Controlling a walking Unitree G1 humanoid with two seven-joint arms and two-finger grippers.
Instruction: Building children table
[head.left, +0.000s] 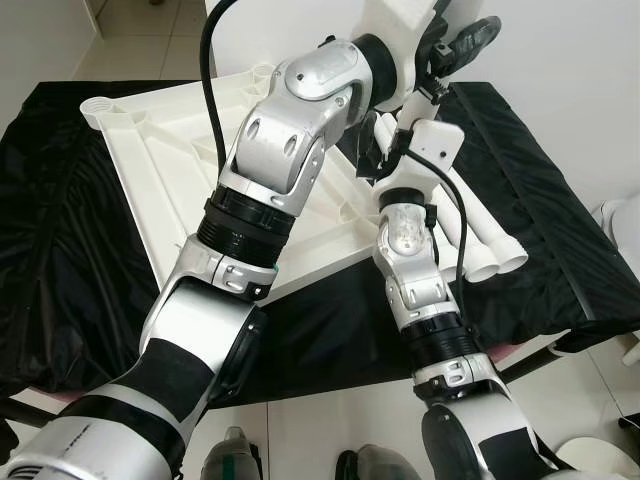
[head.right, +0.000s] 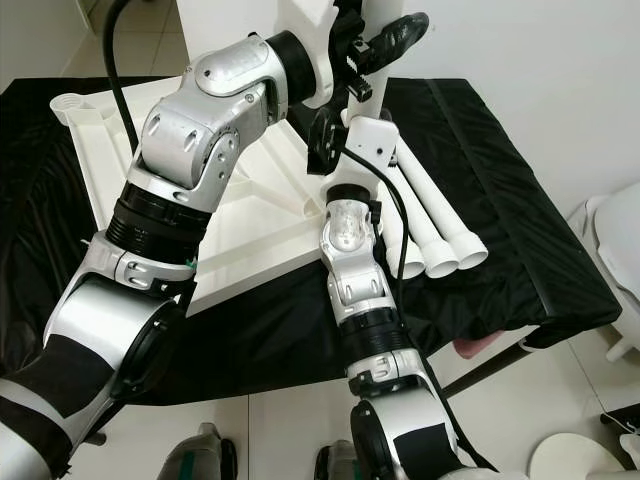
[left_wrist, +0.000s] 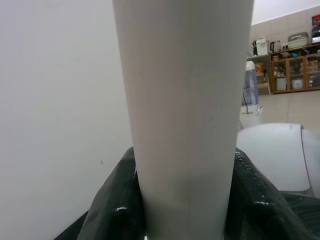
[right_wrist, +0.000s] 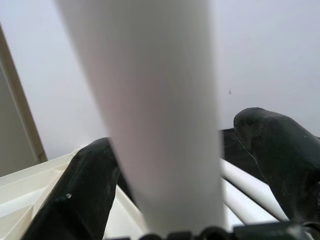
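A: Evidently the white round plastic table leg (left_wrist: 185, 125) is held upright above the white ribbed plastic tabletop (head.left: 170, 150), which lies upside down on the black cloth-covered work table (head.right: 560, 270). What could be spoiled from here?

B: A slip, most likely. The leg's surface looks smooth and tall, so if it is pressed toward a corner socket at a tilt, it could be jammed on the rim or twisted out of the grasp. The tabletop rests loosely on the cloth and could be pushed aside by such a press.

A: How is the leg placed relative to the fingers?

B: At the left gripper (left_wrist: 182, 200) the leg is seated squarely between the two black fingers (left_wrist: 110, 200), which are closed against both its sides. At the right gripper (right_wrist: 165, 190) one finger (right_wrist: 85, 190) is set against the leg, while the other is seen standing slightly off it, so that grip is judged looser, though the leg is still enclosed.

A: And nearby?

B: Three spare white plastic legs (head.right: 440, 240) are laid side by side on the cloth, just beside the right arm, their flared ends toward the table's near edge.
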